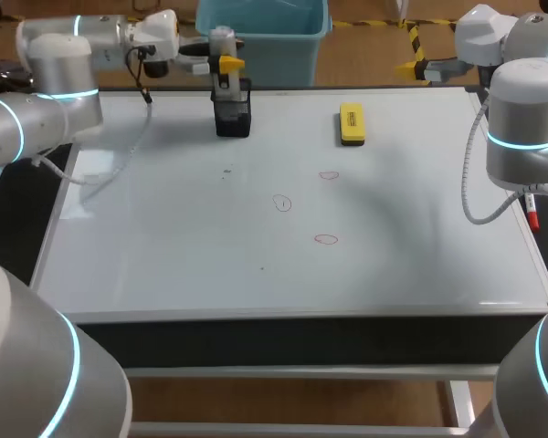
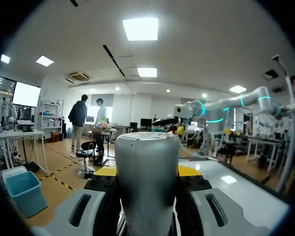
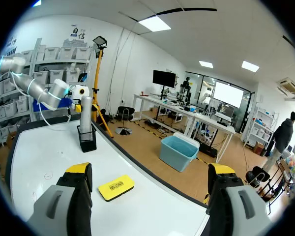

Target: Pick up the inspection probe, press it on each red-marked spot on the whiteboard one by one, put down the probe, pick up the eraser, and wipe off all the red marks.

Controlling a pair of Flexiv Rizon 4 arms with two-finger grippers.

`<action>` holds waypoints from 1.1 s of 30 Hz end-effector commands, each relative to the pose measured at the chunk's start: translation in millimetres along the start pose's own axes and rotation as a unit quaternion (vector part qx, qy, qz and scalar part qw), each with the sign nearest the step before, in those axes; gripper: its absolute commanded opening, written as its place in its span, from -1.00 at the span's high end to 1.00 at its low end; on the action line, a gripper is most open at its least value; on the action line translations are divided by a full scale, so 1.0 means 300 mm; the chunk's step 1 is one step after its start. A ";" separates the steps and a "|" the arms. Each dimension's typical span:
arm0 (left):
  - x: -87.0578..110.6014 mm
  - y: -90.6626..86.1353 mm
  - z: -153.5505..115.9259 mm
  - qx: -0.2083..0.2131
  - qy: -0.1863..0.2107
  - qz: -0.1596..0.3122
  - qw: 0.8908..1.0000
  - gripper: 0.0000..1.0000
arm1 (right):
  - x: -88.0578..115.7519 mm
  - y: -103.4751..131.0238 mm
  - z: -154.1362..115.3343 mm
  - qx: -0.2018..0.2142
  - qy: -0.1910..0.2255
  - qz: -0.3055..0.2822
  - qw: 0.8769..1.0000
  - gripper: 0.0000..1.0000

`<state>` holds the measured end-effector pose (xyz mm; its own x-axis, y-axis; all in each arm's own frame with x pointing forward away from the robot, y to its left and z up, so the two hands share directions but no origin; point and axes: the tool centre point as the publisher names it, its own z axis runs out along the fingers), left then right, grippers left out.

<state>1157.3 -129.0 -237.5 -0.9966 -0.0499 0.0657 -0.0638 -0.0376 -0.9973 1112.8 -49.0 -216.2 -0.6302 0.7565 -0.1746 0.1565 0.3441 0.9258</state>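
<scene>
At the far left of the bench [image 1: 301, 333], the left arm [image 1: 46, 87] is stretched out towards the right along the far edge of the whiteboard [image 1: 164, 237]. Its left claw [image 1: 221, 66] is closed on the grey inspection probe [image 1: 222, 41], which is gripped around its upper part from both sides; in the left wrist view the probe fills the gap between the fingers. The probe is held upright, with its lower end inside the black holder [image 1: 233, 117] that stands on the far part of the whiteboard.

Nearer and to the right, three small red outlines are drawn around the middle of the board: a left mark [image 1: 282, 203], a near mark [image 1: 325, 239] and a far mark [image 1: 329, 175], each well apart from the others. The yellow eraser [image 1: 351, 123] lies flat on the far part of the board, to the right of the holder and apart from it.

At the right edge, the right arm [image 1: 521, 119] is raised above the board's side. Its right claw [image 3: 150, 169] is spread wide, and nothing is held between its yellow tips.
</scene>
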 end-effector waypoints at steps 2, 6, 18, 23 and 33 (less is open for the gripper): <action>0.010 -0.075 0.006 -0.013 -0.009 0.007 1.000 1.00 | -0.002 0.000 0.001 0.000 0.001 0.000 1.000 -1.00; 0.017 -0.121 0.013 -0.014 -0.005 0.010 1.000 1.00 | -0.002 0.000 0.001 0.000 0.001 0.000 1.000 -1.00; 0.044 -0.266 0.008 -0.008 -0.009 0.014 1.000 1.00 | -0.002 0.000 0.001 0.000 0.001 0.000 1.000 -1.00; 0.060 -0.311 -0.022 -0.009 -0.013 0.017 1.000 1.00 | -0.002 0.000 0.001 0.000 0.001 0.000 1.000 -1.00; 0.106 -0.304 -0.181 -0.007 -0.065 0.038 0.997 1.00 | -0.002 0.000 0.001 0.000 0.001 0.000 1.000 -1.00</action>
<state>1147.9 -84.8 -146.1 -0.9967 -0.0809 -0.0024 0.0036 -0.0145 -0.9999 1112.8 -49.1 -216.2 -0.6301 0.7566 -0.1747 0.1565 0.3442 0.9258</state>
